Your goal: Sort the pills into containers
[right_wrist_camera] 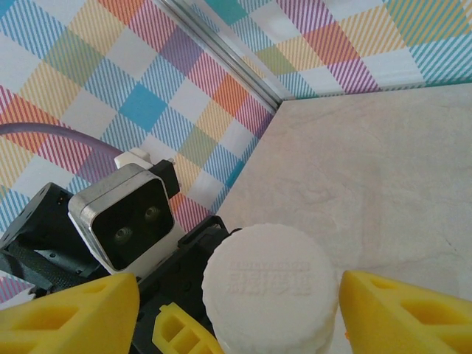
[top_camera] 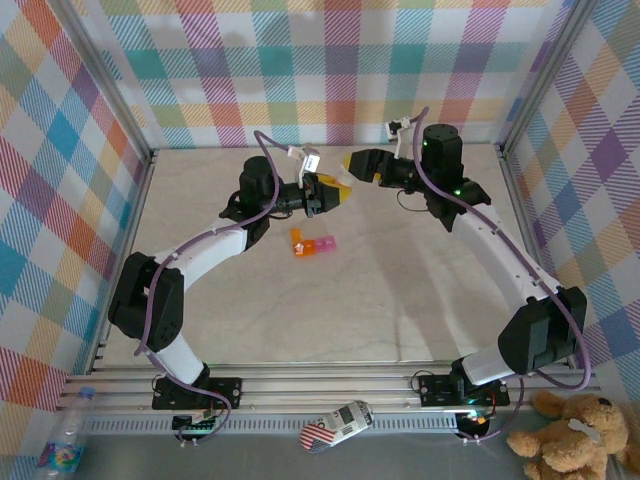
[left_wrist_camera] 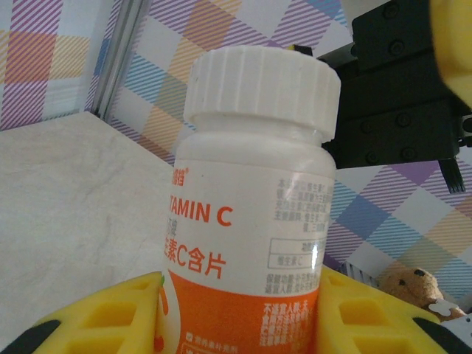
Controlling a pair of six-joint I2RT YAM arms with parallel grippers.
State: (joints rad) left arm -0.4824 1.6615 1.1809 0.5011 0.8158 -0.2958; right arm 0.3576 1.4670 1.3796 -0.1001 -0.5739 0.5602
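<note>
left jaws clenched on the vitamin c bottle (left_wrist_camera: 247, 243), right jaws spread around its white cap (right_wrist_camera: 269, 291).
label reads "tamin c" in orange with "素c含片" under it; the fine print and the embossed text on the cap are too small to read. right jaws straddle the cap, gap visible on one side. containers (top_camera: 312, 243), one orange box joined to pink ones, lie on the table (top_camera: 400, 290), nearer the arm bases than both jaws, touching neither.

Bright even light; faint shadows on table (top_camera: 300, 320); wrist close-ups soft.
</note>
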